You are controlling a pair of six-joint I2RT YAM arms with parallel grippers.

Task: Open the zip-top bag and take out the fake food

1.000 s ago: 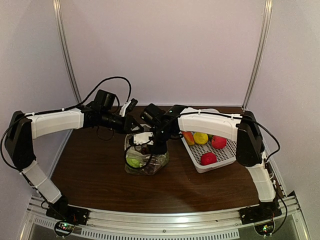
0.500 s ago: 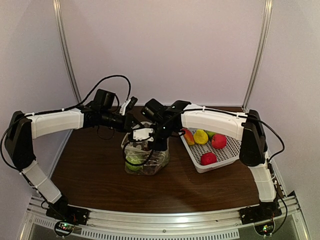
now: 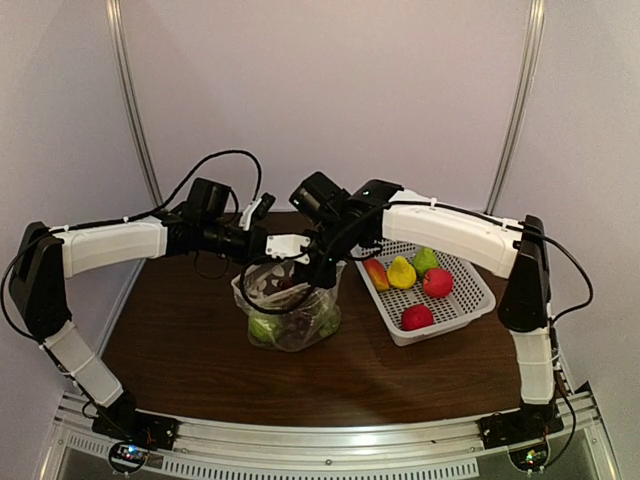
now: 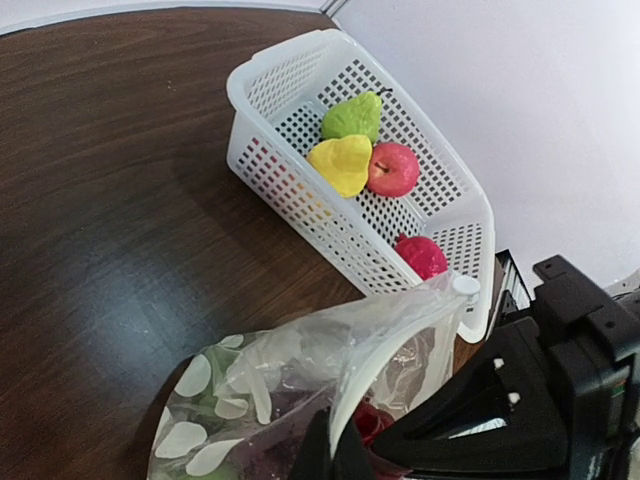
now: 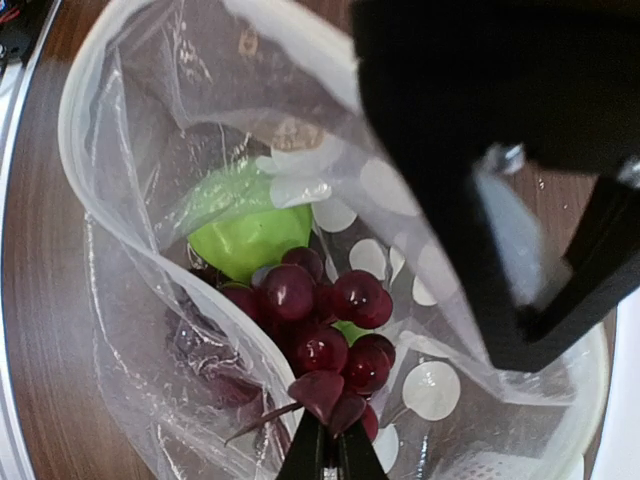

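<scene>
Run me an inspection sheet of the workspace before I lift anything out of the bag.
Surface: dark wood table, no spills seen.
Job's things: zip-top bag open, mouth upward; purple grape bunch and green fruit inside.
Clutter: white basket right of the bag, holding five fruits; nothing else seen.
Grippers: left gripper pinches the bag's rim; right gripper reaches into the bag, shut on the grape bunch.
Cables: black cable loops above the left arm, away from the bag.
Surroundings: plain walls, metal frame post.
</scene>
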